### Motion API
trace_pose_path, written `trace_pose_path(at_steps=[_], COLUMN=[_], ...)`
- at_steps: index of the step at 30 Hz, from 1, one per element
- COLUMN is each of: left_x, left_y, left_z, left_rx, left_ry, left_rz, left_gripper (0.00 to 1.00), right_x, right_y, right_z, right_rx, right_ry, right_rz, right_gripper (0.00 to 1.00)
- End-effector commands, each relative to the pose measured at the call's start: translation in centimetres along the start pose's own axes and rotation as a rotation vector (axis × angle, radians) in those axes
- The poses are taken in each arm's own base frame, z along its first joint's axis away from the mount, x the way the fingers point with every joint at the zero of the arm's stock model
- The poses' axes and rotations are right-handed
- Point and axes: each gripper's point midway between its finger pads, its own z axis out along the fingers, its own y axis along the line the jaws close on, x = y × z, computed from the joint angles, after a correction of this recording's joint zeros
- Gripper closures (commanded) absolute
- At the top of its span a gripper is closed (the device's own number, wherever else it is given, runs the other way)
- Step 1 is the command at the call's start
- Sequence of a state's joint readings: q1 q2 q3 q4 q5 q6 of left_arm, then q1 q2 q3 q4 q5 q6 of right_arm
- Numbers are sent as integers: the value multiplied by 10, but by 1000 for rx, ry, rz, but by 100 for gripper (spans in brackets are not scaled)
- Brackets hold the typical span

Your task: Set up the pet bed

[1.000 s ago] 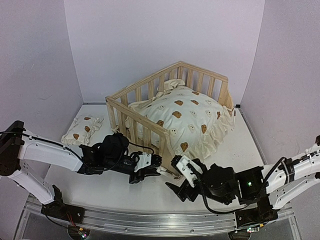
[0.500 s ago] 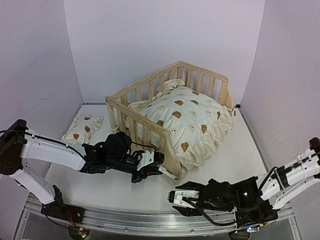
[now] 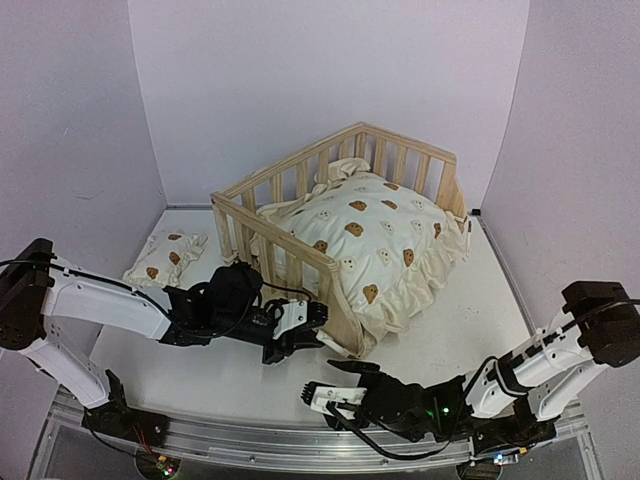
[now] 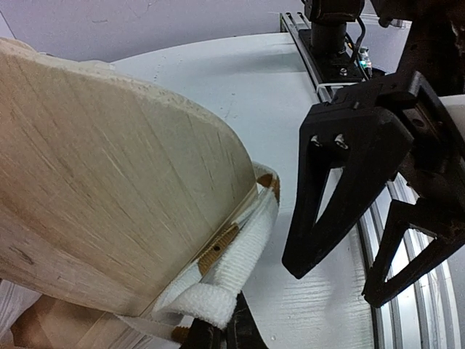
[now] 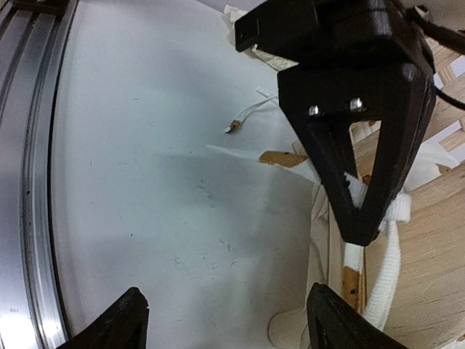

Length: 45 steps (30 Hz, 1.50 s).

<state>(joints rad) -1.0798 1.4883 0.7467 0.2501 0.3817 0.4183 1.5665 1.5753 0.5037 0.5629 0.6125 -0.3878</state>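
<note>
Though partly outside, cushion (image 3: 370, 235) within frame (image 3: 280, 237).

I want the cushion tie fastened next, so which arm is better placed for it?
Left, probably: the left gripper is shut on the white tie at the corner post of the frame; the right gripper hangs open over the table, apart from it.
</note>
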Motion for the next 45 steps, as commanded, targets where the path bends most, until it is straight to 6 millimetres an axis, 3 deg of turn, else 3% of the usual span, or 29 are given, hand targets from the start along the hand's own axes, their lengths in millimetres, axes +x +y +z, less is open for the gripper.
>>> trace_pose_path(at_steps=[1, 12, 23, 31, 33, 36, 39, 45], left_x=[-25, -25, -24, -27, -28, -28, -27, -24], left_y=[14, 15, 14, 12, 13, 14, 14, 13], left_z=[-5, -7, -6, -8, -8, -7, -6, -3], left_rx=[-30, -24, -14, -4, -3, -7, -4, 9], left_ry=[-56, -63, -61, -71, -73, -73, -70, -63], left_rz=[22, 21, 10, 9, 7, -6, -19, -36], left_gripper=[100, 100, 100, 100, 100, 100, 100, 100], right_x=[-28, -15, -17, 4, 6, 1, -12, -4], right_y=[-19, -36, -43, -49, -43, -16, 3, 3], right_z=[4, 22, 21, 31, 34, 32, 16, -9], right_rx=[137, 351, 397, 452, 412, 203, 1, -65], right_ry=[-48, 81, 98, 167, 148, 64, 10, -16], right_rz=[-39, -132, -159, -144, -134, -47, 170, 502], right_gripper=[22, 21, 17, 17, 17, 16, 17, 17])
